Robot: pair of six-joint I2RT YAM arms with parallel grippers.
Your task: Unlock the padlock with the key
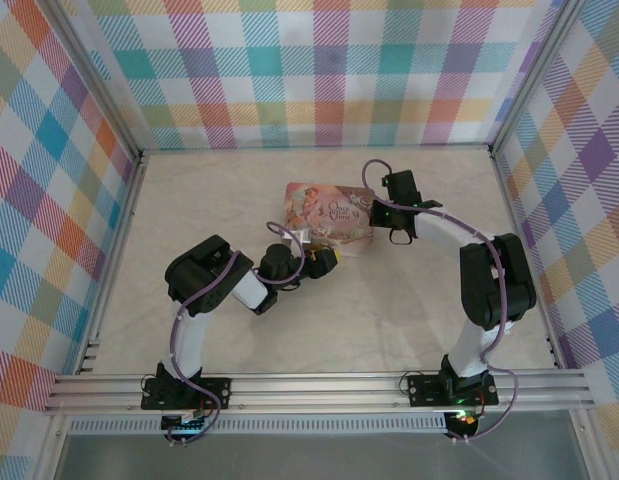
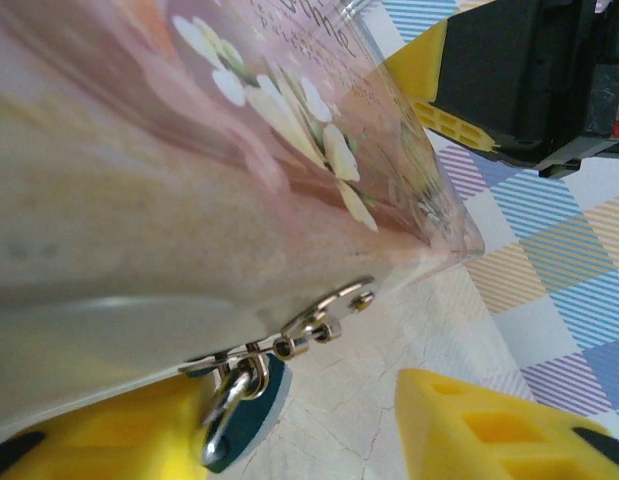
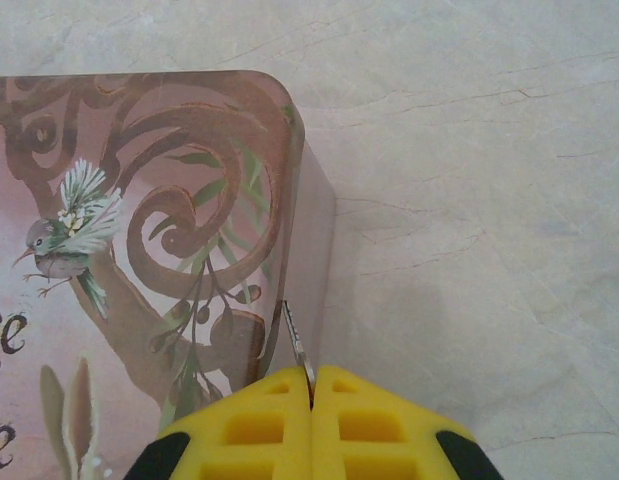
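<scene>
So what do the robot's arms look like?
The left arm and the right arm are both built from chunky black joints and white tubes. A thin purple cable loops along each one. The fingers are bright yellow blocks with square hollows and small black patches.

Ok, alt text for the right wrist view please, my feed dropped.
The right gripper is shut on the key, a thin metal sliver pointing up beside the right edge of the pink tin. Pale marbled table lies beyond.
</scene>
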